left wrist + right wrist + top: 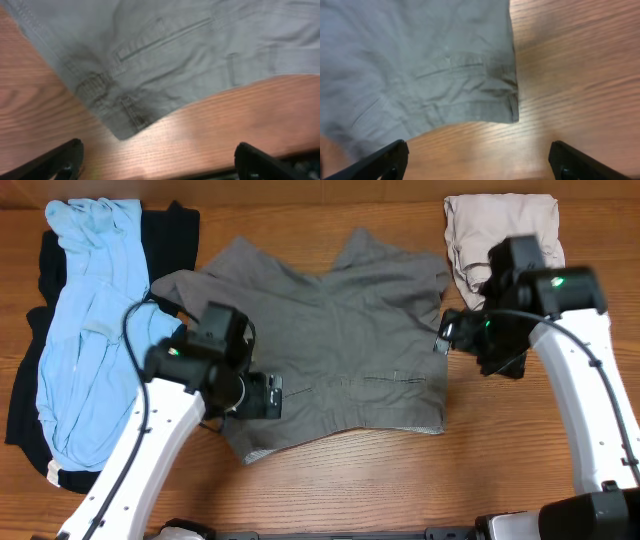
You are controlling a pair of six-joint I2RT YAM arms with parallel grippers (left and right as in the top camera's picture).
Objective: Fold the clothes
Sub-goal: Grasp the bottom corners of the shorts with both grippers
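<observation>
Both wrist cameras caught their own black fingertips at the bottom corners of the frame. The left gripper (162, 161) stood spread wide over bare wood, just short of a waistband corner of the grey shorts (165, 50). The right gripper (482, 162) stood equally spread below the opposite corner. Neither pinched anything. Close up, these views showed a welt pocket, belt loops and stitching that the overhead camera barely resolved. Only the overhead view gave the whole layout. The shorts lay flat in the middle of the table (350, 490), waistband toward the robot and legs away. A light blue garment (85, 340) was draped over a black garment (25, 400) at the robot's left, and a beige garment (500, 225) sat folded at the far right.
</observation>
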